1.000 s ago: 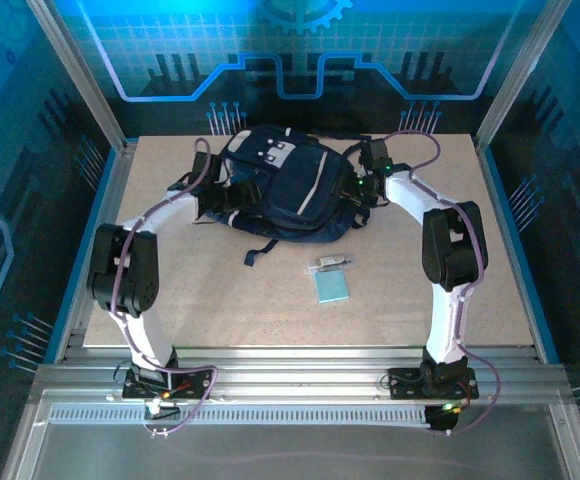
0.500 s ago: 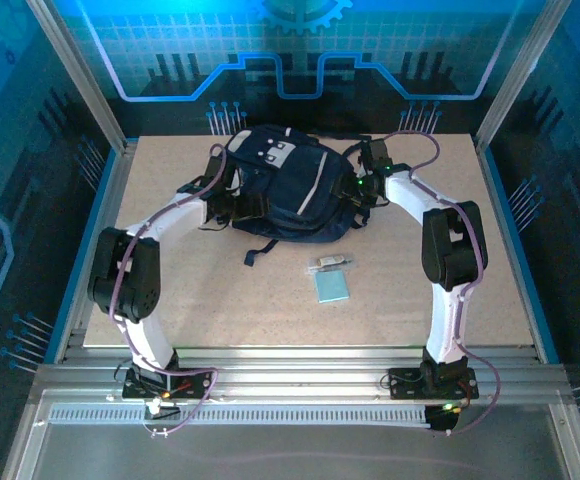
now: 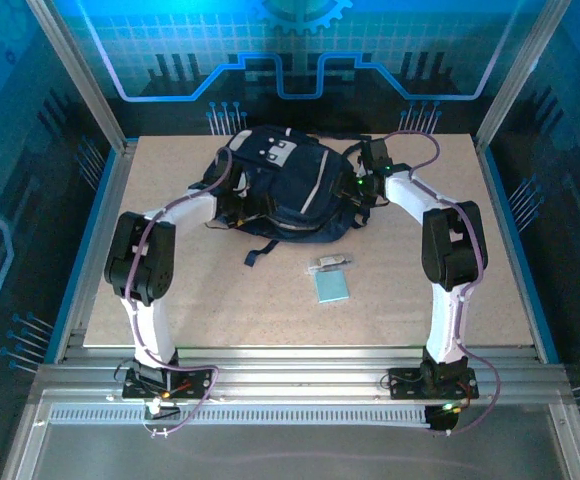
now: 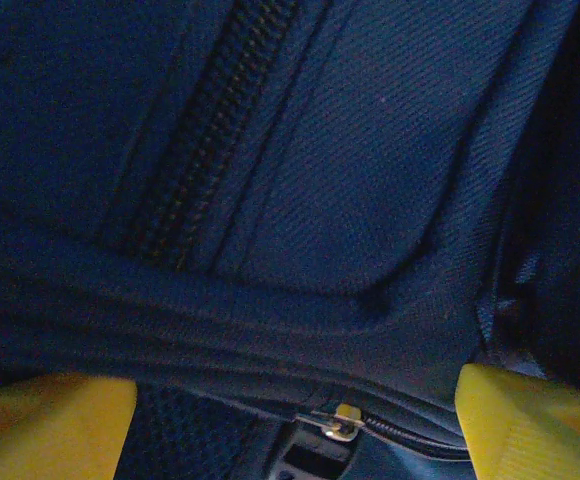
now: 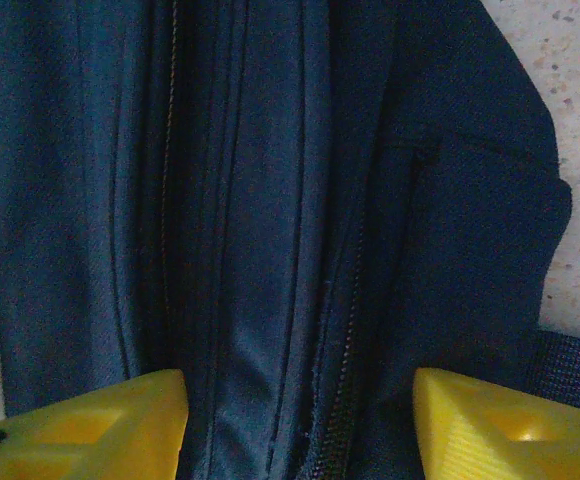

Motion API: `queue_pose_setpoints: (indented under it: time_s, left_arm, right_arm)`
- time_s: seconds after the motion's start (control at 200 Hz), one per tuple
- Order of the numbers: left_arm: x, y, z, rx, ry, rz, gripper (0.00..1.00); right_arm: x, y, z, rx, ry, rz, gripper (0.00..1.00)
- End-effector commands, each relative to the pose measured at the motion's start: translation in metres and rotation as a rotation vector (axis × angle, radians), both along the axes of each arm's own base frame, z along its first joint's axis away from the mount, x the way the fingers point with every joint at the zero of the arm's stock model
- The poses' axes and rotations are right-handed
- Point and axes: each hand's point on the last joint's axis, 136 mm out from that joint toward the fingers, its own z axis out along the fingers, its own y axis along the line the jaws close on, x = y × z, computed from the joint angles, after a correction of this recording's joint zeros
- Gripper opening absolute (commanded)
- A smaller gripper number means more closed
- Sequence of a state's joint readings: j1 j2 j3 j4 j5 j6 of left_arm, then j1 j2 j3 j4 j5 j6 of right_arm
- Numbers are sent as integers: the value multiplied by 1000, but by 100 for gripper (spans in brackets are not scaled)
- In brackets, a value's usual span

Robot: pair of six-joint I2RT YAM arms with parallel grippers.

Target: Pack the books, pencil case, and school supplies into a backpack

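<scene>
One backpack (image 3: 280,185), one blue pad (image 3: 331,287), one clip (image 3: 332,262); left pincer (image 4: 295,400), right pincer (image 5: 300,400) both spread wide against backpack.

The top view looks down from above and behind the left arm (image 3: 135,265) and right arm (image 3: 450,245), their bases along the bottom edge. It takes in the whole desk (image 3: 220,310), with the backpack (image 3: 285,190) at upper centre. Each wrist view looks past its own hand, very close to the backpack's blue cloth, which all 3 views share: the left hand (image 4: 295,405) over a zip (image 4: 210,130), the right hand (image 5: 295,390) over side seams.
</scene>
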State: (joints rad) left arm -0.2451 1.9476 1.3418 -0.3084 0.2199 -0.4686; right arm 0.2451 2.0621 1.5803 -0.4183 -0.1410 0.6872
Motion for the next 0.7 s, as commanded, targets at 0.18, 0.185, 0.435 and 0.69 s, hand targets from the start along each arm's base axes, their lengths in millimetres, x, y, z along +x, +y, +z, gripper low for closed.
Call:
queue_pose_setpoints:
  time_s: [0.18,0.185,0.435,0.69]
  left_arm:
    - [-27,-97,39,-253,-62,-224,82]
    - [-28,-97,38,-255,-58,-223,82]
    - [-79,-135,50,-326,-30,-284,82]
    - [-77,-112,63,-185,-72,-256,87]
  right_arm:
    - [6,15,-1,41,-12,42,62]
    - [6,15,0,41,-12,41,62]
    - [18,7,12,0,-33,48,62]
    - [-1,-31,44,-115,-66,29,70]
